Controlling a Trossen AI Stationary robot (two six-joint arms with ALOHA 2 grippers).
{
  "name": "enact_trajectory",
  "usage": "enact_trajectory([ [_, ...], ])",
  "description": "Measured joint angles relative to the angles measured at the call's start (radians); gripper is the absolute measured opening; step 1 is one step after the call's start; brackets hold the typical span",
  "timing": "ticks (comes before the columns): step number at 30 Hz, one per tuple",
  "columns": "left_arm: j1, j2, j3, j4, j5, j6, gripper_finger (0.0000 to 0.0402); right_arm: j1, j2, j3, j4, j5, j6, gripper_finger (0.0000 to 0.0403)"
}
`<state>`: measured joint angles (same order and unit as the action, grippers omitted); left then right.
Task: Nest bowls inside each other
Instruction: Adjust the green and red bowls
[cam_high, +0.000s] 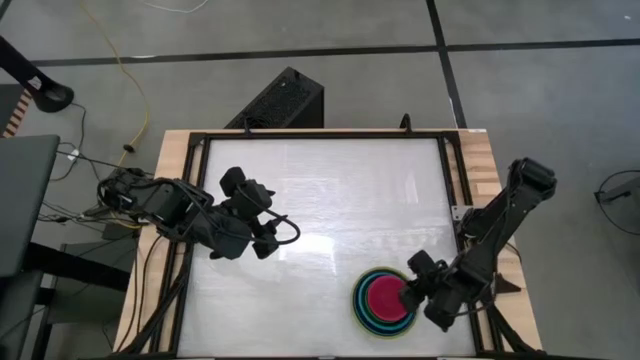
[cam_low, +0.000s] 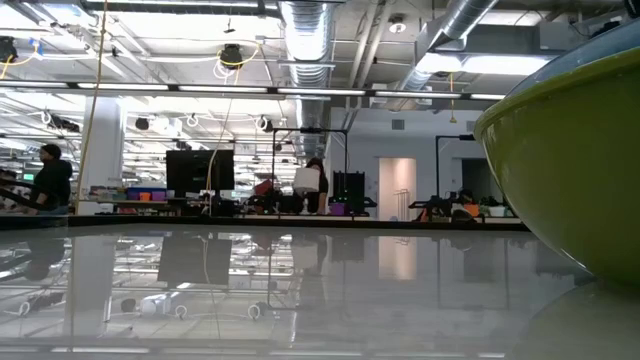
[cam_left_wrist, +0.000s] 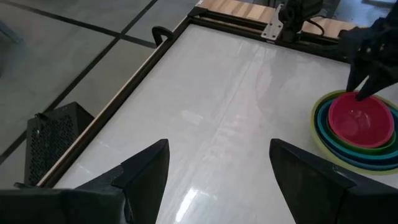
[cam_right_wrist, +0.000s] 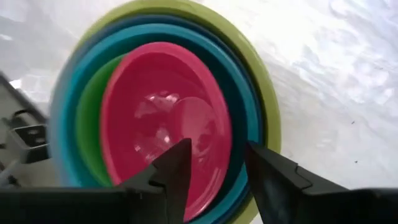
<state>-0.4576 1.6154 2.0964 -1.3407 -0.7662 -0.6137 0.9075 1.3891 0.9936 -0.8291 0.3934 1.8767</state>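
Note:
The bowls sit nested in one stack (cam_high: 385, 300) near the table's front right. The large lime green bowl (cam_right_wrist: 264, 87) is outermost, then come light blue (cam_right_wrist: 61, 118), teal (cam_right_wrist: 245, 106) and small lime green (cam_right_wrist: 90, 130). The pink bowl (cam_right_wrist: 161, 106) rests tilted on top. My right gripper (cam_right_wrist: 217, 155) is open above the stack's right side. One finger is over the pink bowl's inside and the other outside its rim (cam_right_wrist: 229, 146), with a gap showing on each side. My left gripper (cam_high: 270, 235) hangs open above the table's left middle, away from the bowls.
A black frame (cam_high: 447, 170) runs around the white table top, with wooden edging outside it. The big lime bowl's wall (cam_low: 570, 170) fills the low view's right side. Bare table stretches between the two arms. People stand far off in the room behind.

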Motion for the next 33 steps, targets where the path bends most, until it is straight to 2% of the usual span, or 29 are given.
enact_trajectory([
  [3,0.0,0.0,0.0,0.0,0.0,-0.001,0.0266,-0.016,0.025,0.0,0.004,-0.019,-0.005,0.0174],
  [6,0.0,0.0,0.0,0.0,0.0,0.0,0.0266,-0.036,0.044,0.0,0.022,-0.08,-0.062,0.0144],
  [11,0.0,0.0,0.0,0.004,0.0,0.0,0.0266,-0.046,0.047,0.0,0.04,-0.104,-0.098,0.0039],
  [18,0.0,0.0,0.0,0.004,0.0,-0.001,0.0266,-0.015,0.032,0.0,0.032,-0.069,-0.056,0.0042],
  [23,0.0,0.0,0.0,0.005,0.0,-0.001,0.0266,-0.008,0.032,0.0,0.096,0.038,-0.065,0.0042],
  [27,0.006,0.0,0.0,0.007,0.0,-0.001,0.0266,-0.035,0.036,0.0,0.124,0.032,-0.099,0.0042],
  [33,0.007,0.0,0.0,0.008,0.0,-0.001,0.0266,-0.074,0.043,0.0,0.128,-0.072,-0.161,0.0042],
])
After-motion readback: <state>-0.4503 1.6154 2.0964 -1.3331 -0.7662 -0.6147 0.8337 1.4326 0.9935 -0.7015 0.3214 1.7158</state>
